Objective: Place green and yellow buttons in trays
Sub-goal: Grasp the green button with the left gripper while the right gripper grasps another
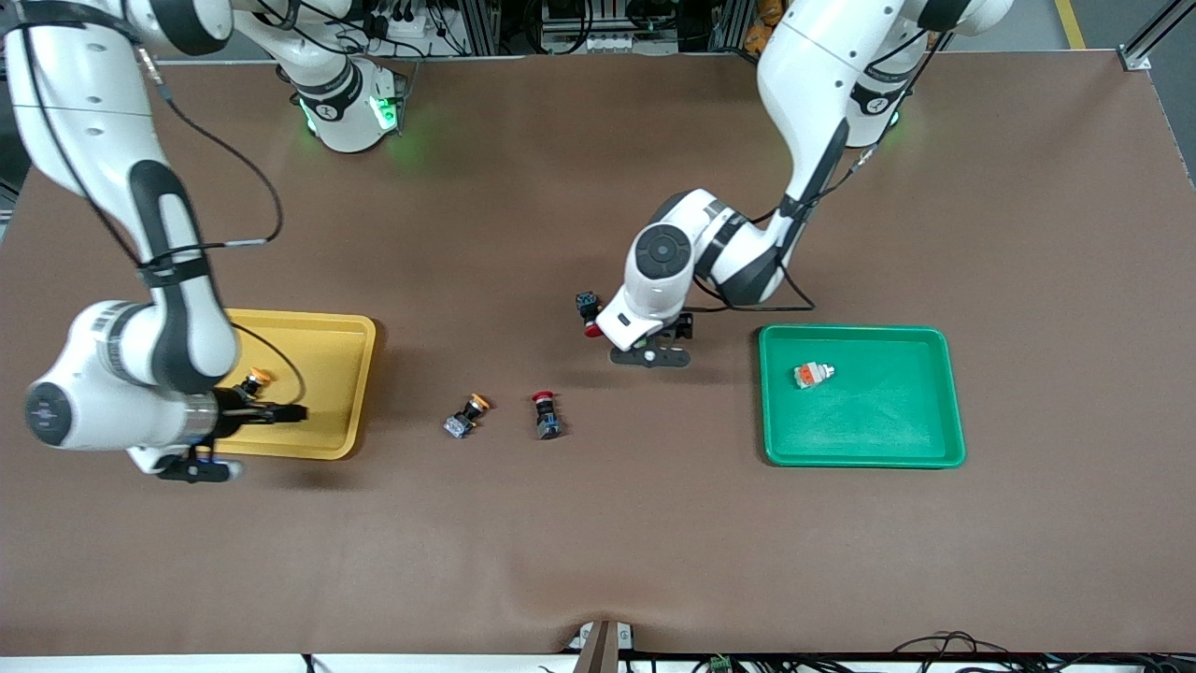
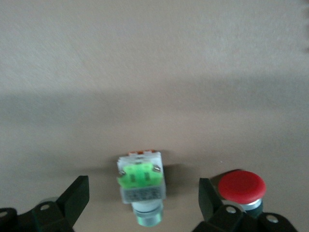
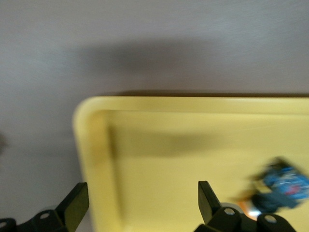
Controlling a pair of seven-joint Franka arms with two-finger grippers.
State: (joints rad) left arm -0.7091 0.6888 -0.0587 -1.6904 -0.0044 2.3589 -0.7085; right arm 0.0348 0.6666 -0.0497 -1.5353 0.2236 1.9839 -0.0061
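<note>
Green-ended button point(image 2: 141, 186) lies on the table between the spread fingers of the left gripper point(image 2: 142, 203), ungripped, a red-capped switch point(image 2: 241, 186) just beside. Right gripper point(image 3: 142, 203), fingers wide and empty, hangs over the yellow tray point(image 1: 346, 374), where a yellow-capped button point(image 1: 256, 379) rests; the orange-ended one point(image 1: 811, 375) sits in the green tray point(image 1: 944, 402).

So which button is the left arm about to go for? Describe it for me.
Find the green tray. Toward the table's middle from it hangs the left pincer, open. Between its fingers lies a pale grey button with a bright green end, beside a red-capped one.
</note>
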